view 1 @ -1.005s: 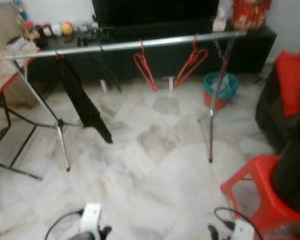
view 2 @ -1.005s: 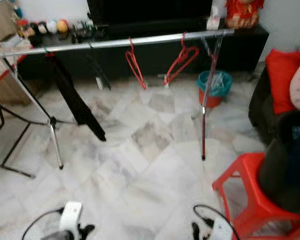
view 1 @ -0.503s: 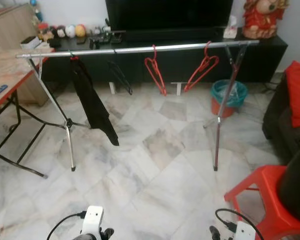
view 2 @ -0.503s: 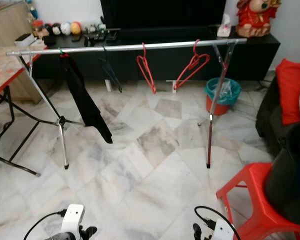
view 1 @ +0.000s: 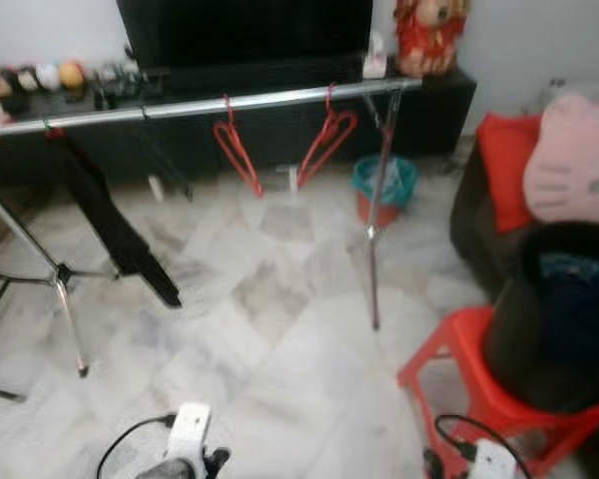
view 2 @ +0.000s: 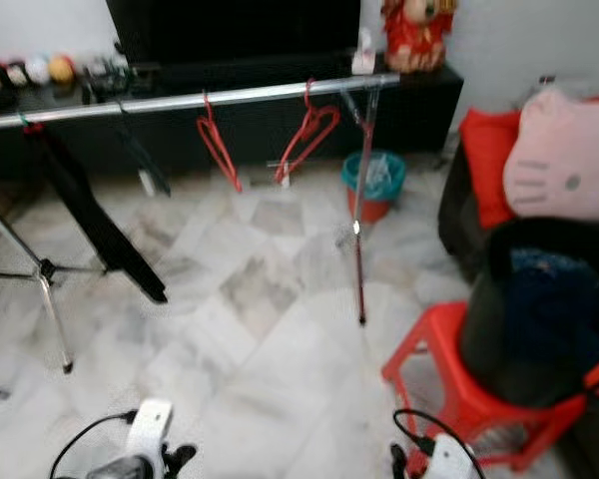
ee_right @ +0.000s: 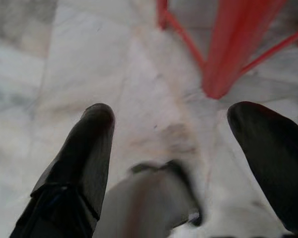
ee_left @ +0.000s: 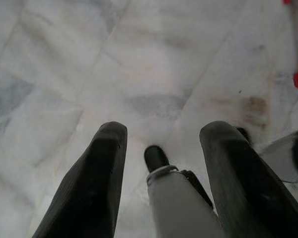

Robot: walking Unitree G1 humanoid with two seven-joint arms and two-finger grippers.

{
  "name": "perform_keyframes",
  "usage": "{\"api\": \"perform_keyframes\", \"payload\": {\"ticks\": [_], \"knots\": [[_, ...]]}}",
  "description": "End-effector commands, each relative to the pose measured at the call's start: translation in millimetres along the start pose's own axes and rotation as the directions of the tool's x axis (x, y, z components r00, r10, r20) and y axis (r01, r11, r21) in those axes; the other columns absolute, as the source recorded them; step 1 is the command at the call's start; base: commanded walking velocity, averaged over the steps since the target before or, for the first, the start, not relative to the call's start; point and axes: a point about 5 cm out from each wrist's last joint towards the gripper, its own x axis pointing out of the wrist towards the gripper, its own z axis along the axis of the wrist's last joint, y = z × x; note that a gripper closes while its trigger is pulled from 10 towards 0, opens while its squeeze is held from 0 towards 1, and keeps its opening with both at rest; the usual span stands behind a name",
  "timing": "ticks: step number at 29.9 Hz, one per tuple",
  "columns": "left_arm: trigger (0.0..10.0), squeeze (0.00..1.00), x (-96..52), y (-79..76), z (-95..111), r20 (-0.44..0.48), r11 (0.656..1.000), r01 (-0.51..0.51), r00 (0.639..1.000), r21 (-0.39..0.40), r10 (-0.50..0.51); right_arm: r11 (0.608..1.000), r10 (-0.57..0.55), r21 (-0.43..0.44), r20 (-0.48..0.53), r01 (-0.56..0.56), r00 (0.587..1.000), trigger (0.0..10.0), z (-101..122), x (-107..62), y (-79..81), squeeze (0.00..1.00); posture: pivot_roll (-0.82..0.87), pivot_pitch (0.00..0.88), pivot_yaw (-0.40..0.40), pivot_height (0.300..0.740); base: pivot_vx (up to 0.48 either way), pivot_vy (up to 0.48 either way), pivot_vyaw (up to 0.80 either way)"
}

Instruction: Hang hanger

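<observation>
Room: pale marble tile floor (view 1: 280, 339), glossy and veined. Silver metal rail (view 1: 200, 103) on tripod legs stood well ahead of both grippers; two red wire hangers (view 1: 280, 150) and a black garment (view 1: 110, 215) hung from it. Teal bin (view 1: 384, 185) past the rail's right leg, contents unclear. Red plastic stool (view 1: 479, 389), just beside the right gripper (ee_right: 171, 148), bore a dark bucket of clothes. Left gripper (ee_left: 161, 148) hung low; both grippers spread, grasping nothing. Against half a second earlier the view had swung right, bringing in a pink cushion (view 1: 574, 160).
</observation>
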Motion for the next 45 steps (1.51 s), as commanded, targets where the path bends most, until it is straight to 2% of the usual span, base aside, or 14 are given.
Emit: {"api": "perform_keyframes", "payload": {"ticks": [1, 26, 29, 36, 45], "knots": [[10.0, 0.0, 0.3, -3.1, -3, -0.015, 1.0, 0.012, 1.0, 0.01, -0.012, 1.0, -0.017, -0.002, 0.005, 0.017, 1.0, 10.0, 2, -0.2, -6.1, 0.0, -0.15, 0.012, 0.088, 0.74, 0.0, -0.375, 0.0], [10.0, 0.0, -1.4, -0.1, -10, -0.042, 1.0, 0.006, 0.999, 0.017, -0.005, 0.999, -0.024, 0.028, 0.0, 0.024, 1.0, 10.0, 1, 0.3, -3.5, 0.0, -0.15, 0.012, 0.099, 0.74, 0.0, -0.365, 0.0], [10.0, 0.0, -1.6, 0.5, -10, -0.043, 1.0, 0.0, 0.999, 0.006, 0.0, 0.997, -0.028, 0.066, -0.007, 0.029, 1.0, 10.0, -1, -0.2, -4.0, 0.0, -0.15, 0.012, 0.099, 0.74, 0.0, 0.0, -0.61], [10.0, 0.0, -2.5, 2.8, -12, -0.049, 1.0, -0.004, 0.999, 0.001, 0.004, 0.999, -0.021, 0.05, -0.017, 0.022, 1.0, 10.0, -3, -0.8, -3.3, 0.0, -0.15, 0.012, 0.099, 0.74, 0.0, 0.0, -0.61], [10.0, 0.0, -2.8, 3.4, -14, -0.055, 1.0, -0.006, 0.998, -0.005, 0.005, 1.0, -0.017, 0.018, -0.006, 0.017, 1.0, 10.0, -3, -1.3, -2.9, 0.0, -0.15, 0.016, 0.103, 0.74, 0.0, 0.0, 0.0]]}}
